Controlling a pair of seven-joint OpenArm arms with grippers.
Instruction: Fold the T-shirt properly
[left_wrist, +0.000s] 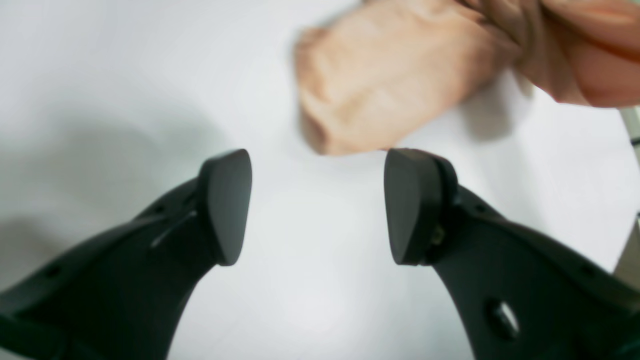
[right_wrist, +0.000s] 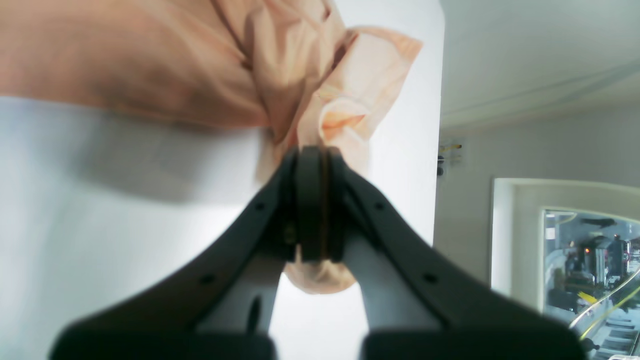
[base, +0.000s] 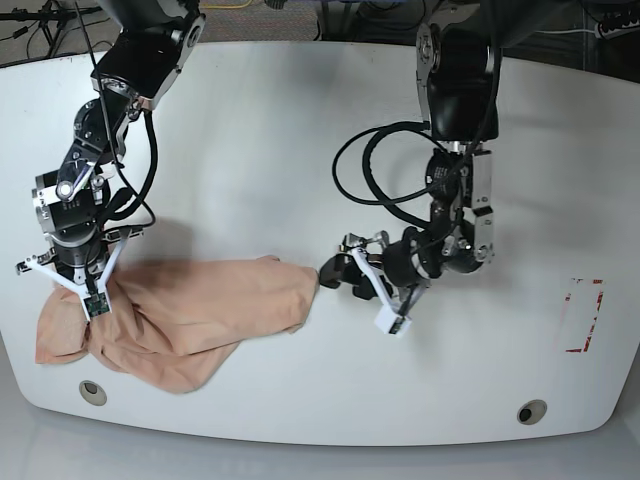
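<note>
The peach T-shirt (base: 190, 310) lies crumpled in a loose heap on the white table (base: 280, 130), at the front left of the base view. My right gripper (base: 82, 302) stands over the heap's left end. In the right wrist view it (right_wrist: 312, 200) is shut on a bunched fold of the T-shirt (right_wrist: 280, 60), and a bit of cloth bulges out below the pads. My left gripper (base: 340, 277) is just off the heap's right edge. The left wrist view shows it (left_wrist: 317, 200) open with nothing between its fingers, and the T-shirt (left_wrist: 390, 85) a little beyond the tips.
Black cables (base: 375, 165) loop off the left arm over the middle of the table. A red marking (base: 582, 315) is on the table at the right. Two round holes (base: 92, 392) (base: 531, 411) sit near the front edge.
</note>
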